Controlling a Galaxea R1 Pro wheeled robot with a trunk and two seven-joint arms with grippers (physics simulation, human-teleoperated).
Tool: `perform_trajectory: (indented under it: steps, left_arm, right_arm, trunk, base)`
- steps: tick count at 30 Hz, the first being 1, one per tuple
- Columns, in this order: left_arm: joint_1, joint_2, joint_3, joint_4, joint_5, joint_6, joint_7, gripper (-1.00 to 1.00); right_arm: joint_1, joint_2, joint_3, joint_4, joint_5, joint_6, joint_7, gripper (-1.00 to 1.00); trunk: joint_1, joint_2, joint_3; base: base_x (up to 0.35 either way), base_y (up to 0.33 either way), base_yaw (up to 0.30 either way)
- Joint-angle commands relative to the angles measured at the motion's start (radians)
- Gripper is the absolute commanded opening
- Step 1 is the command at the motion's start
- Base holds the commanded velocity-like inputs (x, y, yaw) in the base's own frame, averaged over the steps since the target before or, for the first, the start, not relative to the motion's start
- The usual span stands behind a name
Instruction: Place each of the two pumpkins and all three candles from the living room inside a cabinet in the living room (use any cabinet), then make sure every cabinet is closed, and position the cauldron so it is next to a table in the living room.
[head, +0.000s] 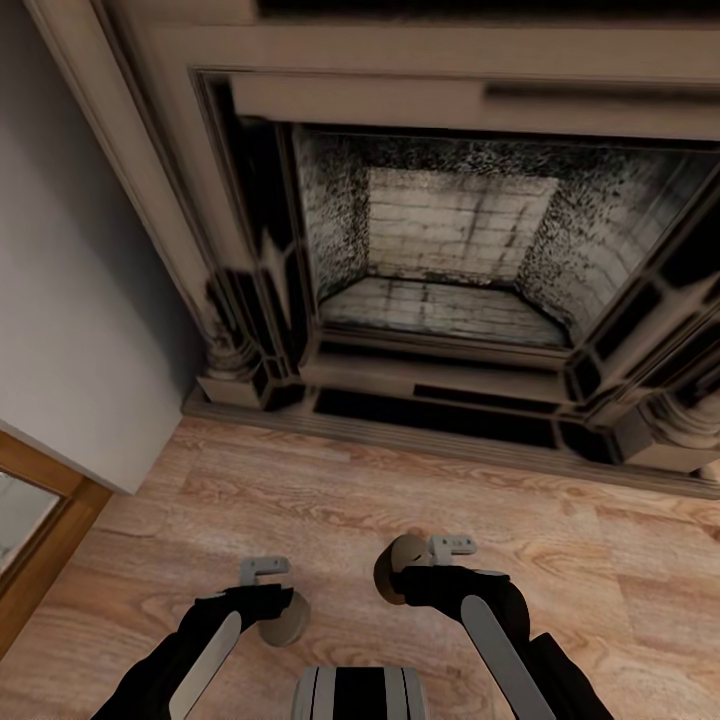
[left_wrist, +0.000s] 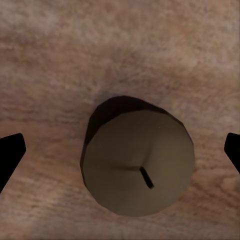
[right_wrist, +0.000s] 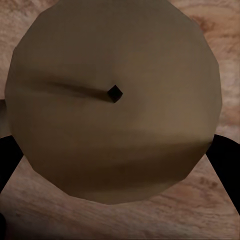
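Head view fireplace (head: 450, 250), wrists candle wicks (left_wrist: 146, 177)

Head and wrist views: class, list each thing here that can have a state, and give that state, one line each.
Left gripper: open, fingers spread wide of the candle below it.
Right gripper: shut on the right candle.
Left candle: upright on the wood floor, unlit, not gripped.
Right candle: held between the fingers, unlit.
Fireplace: no fire burning.
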Motion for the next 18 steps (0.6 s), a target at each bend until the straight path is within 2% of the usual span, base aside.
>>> perform_trajectory:
  steps: [1, 13, 18]
  left_arm:
    - [-0.001, 0.001, -0.004, -0.002, 0.011, 0.002, 0.01, 1.0]
    - [-0.001, 0.001, -0.004, -0.002, 0.005, 0.002, 0.01, 1.0]
    - [-0.001, 0.001, -0.006, -0.002, 0.003, 0.002, 0.01, 1.0]
  right_arm:
    - [-0.001, -0.001, 0.002, -0.001, -0.01, 0.001, -0.01, -1.0]
    - [-0.001, -0.001, 0.002, -0.003, -0.01, 0.004, -0.01, -1.0]
    - [0.0, -0.001, 0.002, -0.004, -0.01, 0.005, -0.01, -1.0]
  trunk:
    - [0.0, -0.001, -0.005]
    - [0.005, -0.003, -0.043]
    - [0.005, -0.003, -0.043]
  base:
    - [0.0, 0.0, 0.0]
    - [0.0, 0.0, 0.0]
    - [0.0, 0.0, 0.0]
